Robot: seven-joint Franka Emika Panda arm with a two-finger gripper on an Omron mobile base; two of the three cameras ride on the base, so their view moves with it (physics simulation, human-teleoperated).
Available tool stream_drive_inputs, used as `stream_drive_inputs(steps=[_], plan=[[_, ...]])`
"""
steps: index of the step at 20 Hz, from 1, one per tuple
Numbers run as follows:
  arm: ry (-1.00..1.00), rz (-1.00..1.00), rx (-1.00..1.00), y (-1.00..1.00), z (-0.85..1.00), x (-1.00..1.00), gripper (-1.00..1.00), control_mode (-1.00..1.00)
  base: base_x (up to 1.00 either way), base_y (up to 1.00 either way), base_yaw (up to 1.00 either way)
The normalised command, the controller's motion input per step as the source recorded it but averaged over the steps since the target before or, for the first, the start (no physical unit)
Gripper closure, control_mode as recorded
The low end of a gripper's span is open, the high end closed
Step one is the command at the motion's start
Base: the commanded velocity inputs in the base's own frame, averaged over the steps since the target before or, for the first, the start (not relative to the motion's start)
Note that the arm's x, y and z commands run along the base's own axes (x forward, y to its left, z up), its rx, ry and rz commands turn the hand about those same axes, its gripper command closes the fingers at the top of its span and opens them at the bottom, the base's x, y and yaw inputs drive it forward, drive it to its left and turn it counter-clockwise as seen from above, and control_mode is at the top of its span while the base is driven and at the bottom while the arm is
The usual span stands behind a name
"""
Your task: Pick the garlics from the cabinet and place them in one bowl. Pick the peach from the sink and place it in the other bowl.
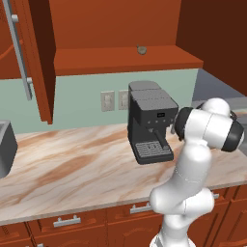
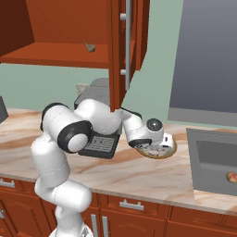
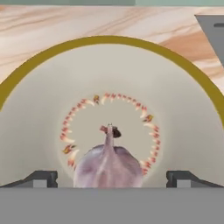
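The pincer (image 3: 111,178) is held wide open over a bowl (image 3: 39,109) on the bench (image 2: 115,173); a pale garlic (image 3: 108,166) lies inside it.

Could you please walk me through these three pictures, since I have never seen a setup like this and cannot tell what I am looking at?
This is a rendered kitchen with a white robot arm on a base that can drive. Two pictures come from cameras on that base, one behind the arm to its left, one to its right. The third comes from a camera on the hand, looking along the gripper.

On the marble counter stands a dark coffee machine. Above it, the cabinet is open, and a small grey-brown garlic sits on its shelf. At the right, a peach lies in the sink.

The hand hangs just over a bowl with a yellowish rim. A pale garlic lies inside it, between the wide-open fingers, so nothing appears to be gripped.
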Motion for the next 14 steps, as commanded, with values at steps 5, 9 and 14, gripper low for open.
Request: stream_drive_inputs(steps=[5,9,14], plan=[[-0.11,0.00,0.00,0.00,0.51,-0.43,-1.00,-1.00,0.00,0.00,0.00],[-0.12,0.00,0.00,0.00,0.54,-0.34,-1.00,-1.00,0.00,0.00,0.00],[-0.14,0.00,0.00,0.00,0.51,-0.42,-1.00,-1.00,0.00,0.00,0.00]])
